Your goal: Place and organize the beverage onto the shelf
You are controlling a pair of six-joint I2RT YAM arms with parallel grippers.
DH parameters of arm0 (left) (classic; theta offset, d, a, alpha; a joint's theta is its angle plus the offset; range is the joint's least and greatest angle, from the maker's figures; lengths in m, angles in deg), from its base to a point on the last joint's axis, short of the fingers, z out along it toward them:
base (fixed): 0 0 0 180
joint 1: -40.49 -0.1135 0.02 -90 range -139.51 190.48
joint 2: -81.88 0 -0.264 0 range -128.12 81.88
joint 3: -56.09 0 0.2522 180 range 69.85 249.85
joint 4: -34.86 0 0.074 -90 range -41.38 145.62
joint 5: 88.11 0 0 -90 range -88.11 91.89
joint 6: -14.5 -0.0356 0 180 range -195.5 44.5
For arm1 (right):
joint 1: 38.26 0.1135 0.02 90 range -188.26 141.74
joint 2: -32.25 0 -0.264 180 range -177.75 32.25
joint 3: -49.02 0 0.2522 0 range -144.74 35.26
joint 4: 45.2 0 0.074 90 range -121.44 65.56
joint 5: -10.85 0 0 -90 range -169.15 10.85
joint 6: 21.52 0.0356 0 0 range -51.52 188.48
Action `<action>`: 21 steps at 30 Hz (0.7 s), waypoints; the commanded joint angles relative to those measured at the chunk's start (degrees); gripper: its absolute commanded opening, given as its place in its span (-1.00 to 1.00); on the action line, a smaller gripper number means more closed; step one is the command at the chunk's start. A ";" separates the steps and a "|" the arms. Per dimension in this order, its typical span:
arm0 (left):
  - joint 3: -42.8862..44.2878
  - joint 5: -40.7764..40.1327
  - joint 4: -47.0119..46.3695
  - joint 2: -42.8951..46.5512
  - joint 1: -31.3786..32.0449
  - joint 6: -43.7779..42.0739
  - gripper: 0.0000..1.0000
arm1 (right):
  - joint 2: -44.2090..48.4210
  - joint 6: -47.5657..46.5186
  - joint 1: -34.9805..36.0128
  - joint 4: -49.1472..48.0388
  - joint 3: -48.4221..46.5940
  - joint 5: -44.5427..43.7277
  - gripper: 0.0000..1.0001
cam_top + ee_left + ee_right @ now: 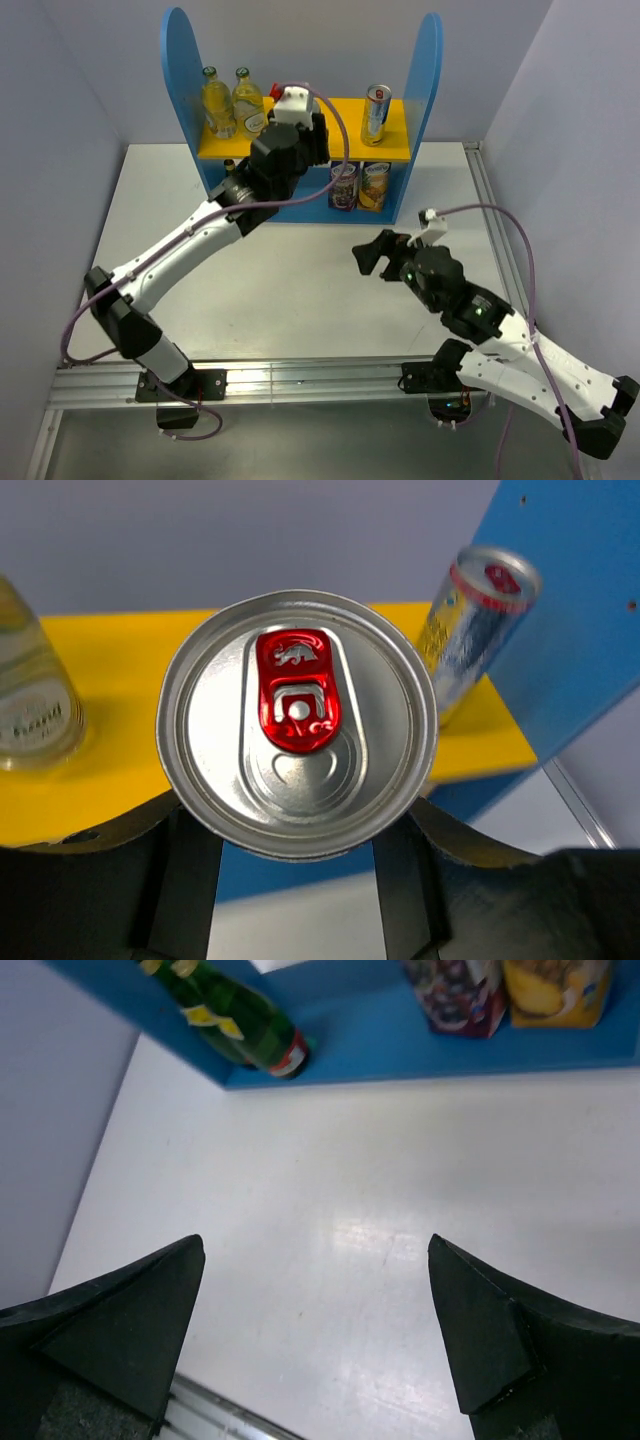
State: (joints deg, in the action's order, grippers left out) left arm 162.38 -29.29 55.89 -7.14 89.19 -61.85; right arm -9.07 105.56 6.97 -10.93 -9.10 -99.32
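Farthest to the left of the left gripper point(297, 830), two pale-yellow glass bottles point(232, 100) stand side by side on the yellow upper board point(225, 148) of the shelf point(178, 60). They stand upright at the board's left end, and in the left wrist view we see only one of them, at the left edge.

The left gripper is closed partway around a can point(297, 720), with one black finger point(190, 880) on each side of it. We look straight at the can's silver lid and red pull tab, so its body is hidden. It sits over the front edge of the yellow board, but we cannot tell whether it touches the board.

To the right of this gripper, a second can point(478, 625), blue and silver with a red-rimmed top, stands on the same board just beside the blue right side panel point(570, 630).

Below the board, a purple container point(343, 186) and a yellow container point(374, 186) stand touching on the lower tier, below and to the right of the left gripper.

The right gripper point(315, 1300) hangs over the bare white table point(400, 1210), well apart from the shelf. Its jaws are spread wide and hold nothing. Ahead of it and to its left, a dark green bottle point(245, 1020) with a yellow label stands at the left end of the lower tier. The two printed containers are ahead and to its right.
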 commanded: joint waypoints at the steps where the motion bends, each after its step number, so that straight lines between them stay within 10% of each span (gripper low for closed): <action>1: 9.93 4.45 2.57 -5.46 -2.21 -4.42 -0.99 | 6.76 5.53 4.24 -5.31 6.80 -4.88 1.00; 21: 41.95 8.42 8.29 -32.63 -5.55 -2.84 -0.98 | 13.20 10.20 8.21 -2.94 22.39 -4.89 1.00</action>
State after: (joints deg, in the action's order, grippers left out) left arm 201.13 -22.19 67.06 -40.23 83.90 -65.50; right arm 3.50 114.83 14.86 -12.87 12.56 -102.33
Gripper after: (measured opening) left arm 0.571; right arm 0.998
